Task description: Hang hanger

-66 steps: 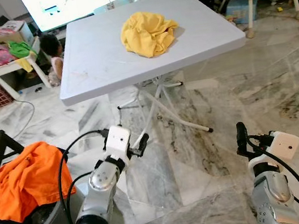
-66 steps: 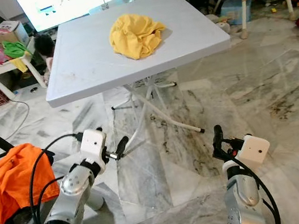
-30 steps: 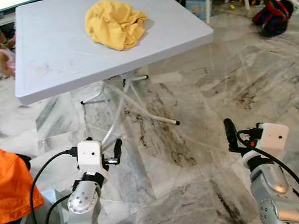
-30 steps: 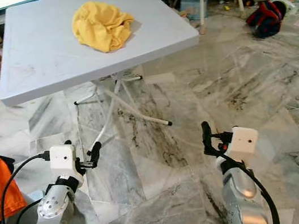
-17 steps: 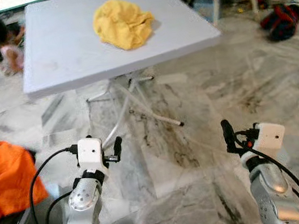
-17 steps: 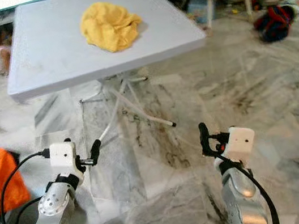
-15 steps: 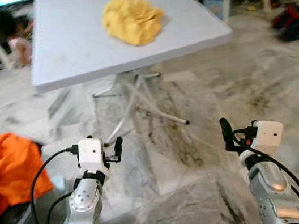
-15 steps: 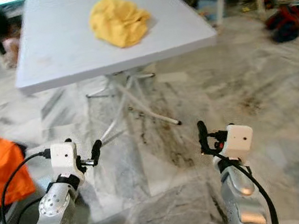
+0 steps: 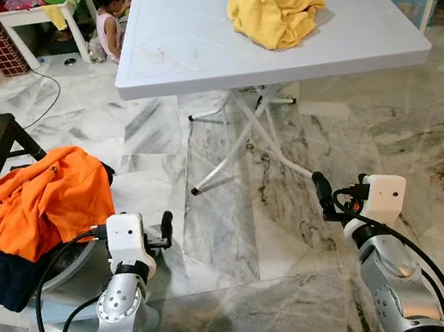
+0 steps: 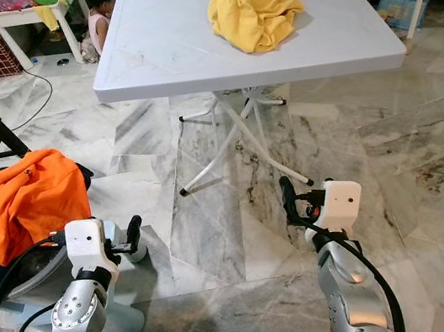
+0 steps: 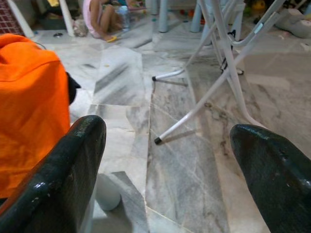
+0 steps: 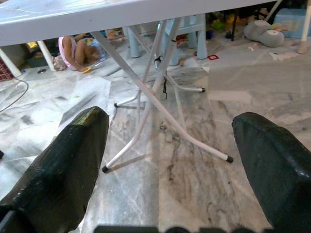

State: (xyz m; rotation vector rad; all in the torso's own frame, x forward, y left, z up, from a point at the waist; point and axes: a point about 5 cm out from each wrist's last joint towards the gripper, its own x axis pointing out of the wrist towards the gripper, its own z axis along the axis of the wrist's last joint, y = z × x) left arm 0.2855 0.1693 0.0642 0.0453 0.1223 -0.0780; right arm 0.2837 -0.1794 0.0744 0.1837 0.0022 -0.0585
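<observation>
I hold both arms low over the marble floor (image 9: 421, 133). The left gripper (image 11: 165, 160) has its 2 fingers spread wide, empty; the right gripper (image 12: 170, 160) likewise. A white folding table (image 9: 185, 44) stands at 12 o'clock, a yellow cloth (image 9: 273, 4) on top. An orange garment (image 9: 32, 202) lies in a basket at 9 o'clock. I cannot make out a hanger. A person (image 9: 108, 19) sits at 11 o'clock.
</observation>
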